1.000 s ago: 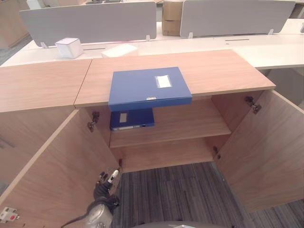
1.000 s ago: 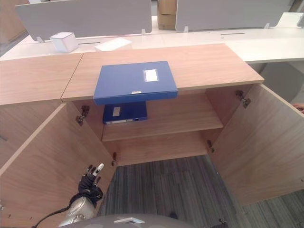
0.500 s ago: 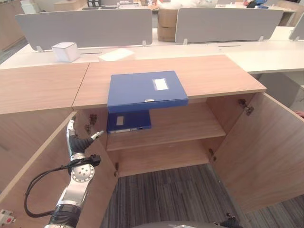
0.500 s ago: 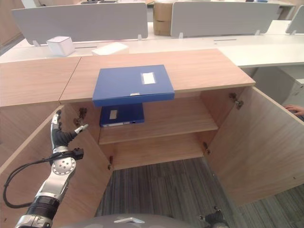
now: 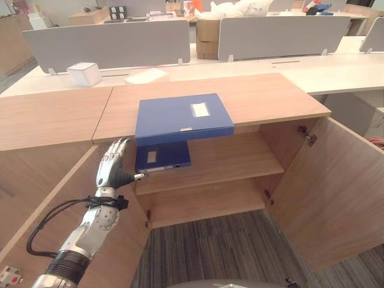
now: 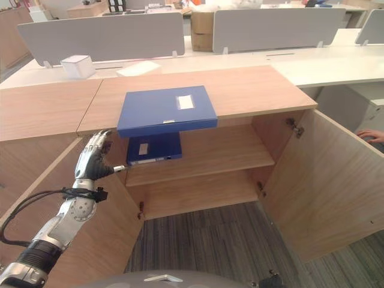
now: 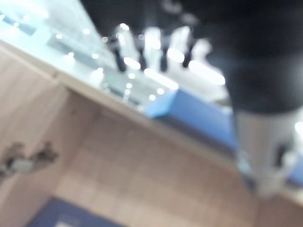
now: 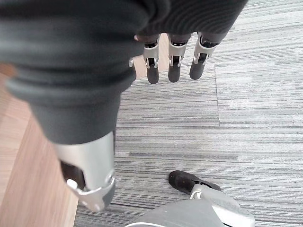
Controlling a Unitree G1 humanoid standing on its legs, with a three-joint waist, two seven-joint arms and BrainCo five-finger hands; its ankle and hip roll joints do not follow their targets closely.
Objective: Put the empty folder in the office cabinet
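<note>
- My left hand (image 5: 113, 168) is raised in front of the open cabinet (image 5: 240, 153), fingers straight and loosely spread, thumb stuck out to the right, holding nothing.
- The folder (image 5: 183, 117) I take for the task's one lies flat on the cabinet top (image 5: 264, 96), its near edge jutting a little over the front lip; whether it is empty I can't judge from here.
- From the left hand it lies up and to the right, close by: its near left corner sits just beyond my fingertips, not touching.
- Its long axis runs left to right, along the cabinet front, so the near long edge faces me.
- A second folder (image 5: 163, 156) already lies flat on the upper shelf (image 5: 234, 159), directly under the first and just right of my thumb; the free shelf space is to its right.
- My right hand (image 8: 173, 56) hangs low over the carpet (image 8: 199, 127), fingers straight and relaxed, well apart from the folder, so the left hand is clearly the nearer.
- The left wrist view is blurred, but I think it shows the folder's corner overhanging the top, past my fingers.
- Both doors stand wide open, the left door (image 5: 54, 216) right behind my left arm.
</note>
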